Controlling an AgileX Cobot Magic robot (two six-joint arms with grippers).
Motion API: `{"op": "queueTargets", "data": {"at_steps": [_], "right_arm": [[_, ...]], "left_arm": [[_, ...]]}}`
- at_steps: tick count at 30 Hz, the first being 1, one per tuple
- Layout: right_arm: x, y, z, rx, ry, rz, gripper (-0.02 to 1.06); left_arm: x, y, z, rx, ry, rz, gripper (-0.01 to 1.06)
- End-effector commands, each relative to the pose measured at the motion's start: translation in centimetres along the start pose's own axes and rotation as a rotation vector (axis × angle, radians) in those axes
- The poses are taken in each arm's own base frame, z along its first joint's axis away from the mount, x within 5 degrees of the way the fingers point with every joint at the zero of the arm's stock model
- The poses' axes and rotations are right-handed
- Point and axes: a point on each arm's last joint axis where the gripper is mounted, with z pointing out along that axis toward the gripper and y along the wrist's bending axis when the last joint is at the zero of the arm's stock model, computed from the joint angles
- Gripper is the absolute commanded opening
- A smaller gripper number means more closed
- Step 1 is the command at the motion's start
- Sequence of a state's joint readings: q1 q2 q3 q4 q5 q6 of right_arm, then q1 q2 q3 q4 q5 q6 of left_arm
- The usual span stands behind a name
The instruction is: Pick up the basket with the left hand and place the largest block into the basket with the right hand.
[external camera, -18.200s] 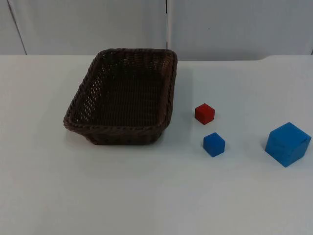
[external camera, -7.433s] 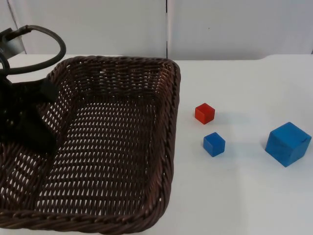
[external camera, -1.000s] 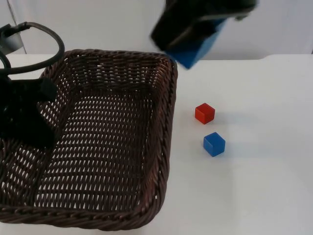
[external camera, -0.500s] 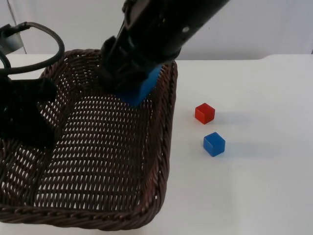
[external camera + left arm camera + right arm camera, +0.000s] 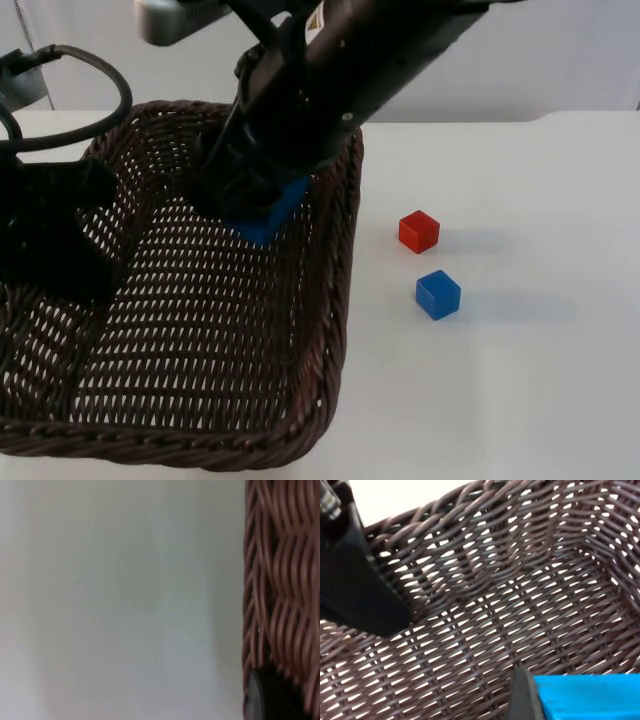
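The right gripper (image 5: 258,205) is closed on the big blue block (image 5: 268,212), holding it inside the basket (image 5: 330,300), above the woven floor near the far wall. The left gripper (image 5: 55,250) clamps the basket's left rim and holds it raised off the counter (image 5: 520,380). On the counter, right of the basket, sit a red block (image 5: 419,231) and a small blue block (image 5: 438,295), near each other.

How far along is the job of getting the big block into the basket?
Done: the left gripper holds the basket raised. In hand: the right gripper holds the large blue block inside the basket. Left: letting it go. The red block and small blue block sit on the table.
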State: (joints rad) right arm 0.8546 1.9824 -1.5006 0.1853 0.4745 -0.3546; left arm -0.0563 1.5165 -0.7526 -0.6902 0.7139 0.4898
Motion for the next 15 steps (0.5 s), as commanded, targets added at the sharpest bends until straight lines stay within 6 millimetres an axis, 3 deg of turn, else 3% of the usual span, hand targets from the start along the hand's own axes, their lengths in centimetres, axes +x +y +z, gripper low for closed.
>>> {"op": "queueTargets", "data": {"at_steps": [1, 2, 5, 6, 9, 10, 12, 15], "right_arm": [[-0.1, 0.2, 0.3, 0.001, -0.011, -0.005, 0.05], [-0.1, 0.2, 0.3, 0.001, -0.011, -0.005, 0.05], [0.2, 0.2, 0.7, -0.006, 0.008, -0.003, 0.22], [0.2, 0.2, 0.7, -0.006, 0.008, -0.003, 0.22], [0.0, 0.2, 0.4, -0.006, 0.004, -0.003, 0.53], [0.0, 0.2, 0.4, -0.006, 0.004, -0.003, 0.53], [0.0, 0.2, 0.2, -0.005, 0.002, -0.005, 0.7], [-0.2, 0.3, -0.6, -0.01, 0.008, -0.007, 0.82]], "left_arm": [[0.0, -0.4, -0.2, 0.02, -0.014, -0.01, 0.0], [0.0, -0.4, -0.2, 0.02, -0.014, -0.01, 0.0], [0.0, -0.4, -0.2, 0.02, -0.014, -0.01, 0.0], [0.0, -0.4, -0.2, 0.02, -0.014, -0.01, 0.0], [0.0, -0.4, -0.2, 0.02, -0.014, -0.01, 0.0], [0.0, -0.4, -0.2, 0.02, -0.014, -0.01, 0.0], [0.0, -0.4, -0.2, 0.02, -0.014, -0.01, 0.0], [0.0, -0.4, -0.2, 0.02, -0.014, -0.01, 0.0]]}}
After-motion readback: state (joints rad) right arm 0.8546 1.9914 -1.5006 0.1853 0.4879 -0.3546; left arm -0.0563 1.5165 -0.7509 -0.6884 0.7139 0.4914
